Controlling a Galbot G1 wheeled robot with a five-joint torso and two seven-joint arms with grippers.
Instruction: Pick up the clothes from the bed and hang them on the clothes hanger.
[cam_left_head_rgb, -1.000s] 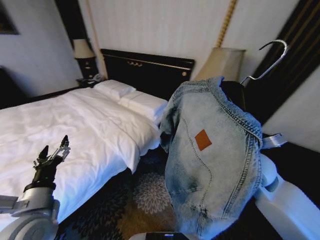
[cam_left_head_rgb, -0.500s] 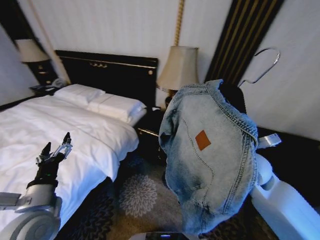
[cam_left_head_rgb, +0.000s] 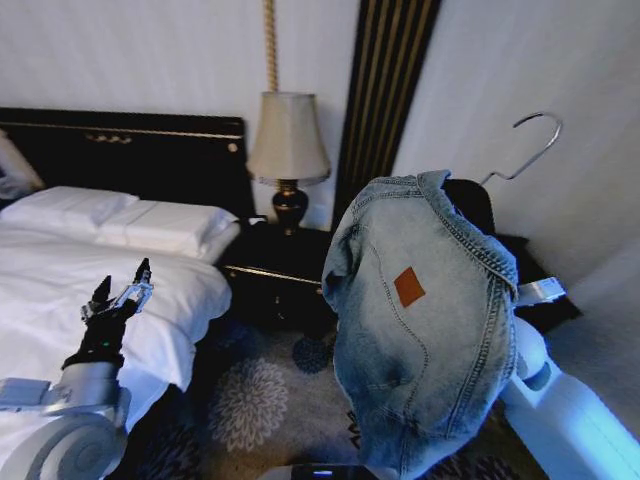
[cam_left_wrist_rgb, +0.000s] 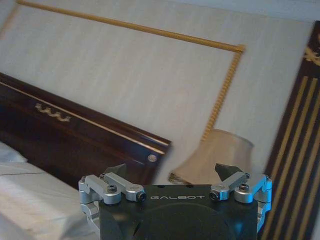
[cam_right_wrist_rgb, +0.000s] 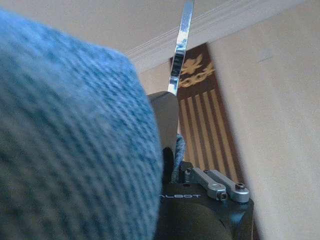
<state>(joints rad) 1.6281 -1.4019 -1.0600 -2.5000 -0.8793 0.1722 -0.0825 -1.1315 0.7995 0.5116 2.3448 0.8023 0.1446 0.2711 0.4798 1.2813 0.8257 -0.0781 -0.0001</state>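
**Head view: jacket rides on the hanger, held up at the right**

Head view, nearest first: the left end effector (cam_left_head_rgb: 118, 293) stands at the near left over the edge of the bed (cam_left_head_rgb: 60, 290), its fingers spread apart and holding nothing; the left wrist view shows the same open fingers (cam_left_wrist_rgb: 115, 181) with the headboard (cam_left_wrist_rgb: 75, 135) and wall beyond them. At the near right, the denim jacket (cam_left_head_rgb: 420, 330) hangs draped over the clothes hanger (cam_left_head_rgb: 525, 150), whose metal hook rises above the collar toward the right wall. The right end effector (cam_right_wrist_rgb: 210, 187) sits behind the denim, and its fingers are closed on the hanger. Farther back stand the bedside lamp (cam_left_head_rgb: 288, 140) and its dark nightstand (cam_left_head_rgb: 275, 270), with the pillows (cam_left_head_rgb: 120, 220) at the far left.

Risks, as I judge them: the jacket looks bunched toward one side of the hanger, so a quick swing or turn could slide it off onto the carpet (cam_left_head_rgb: 260, 400). The denim also covers much of the right wrist camera, so guiding the hook onto a rail would be poorly seen. The free hem could brush the nightstand or the lamp.
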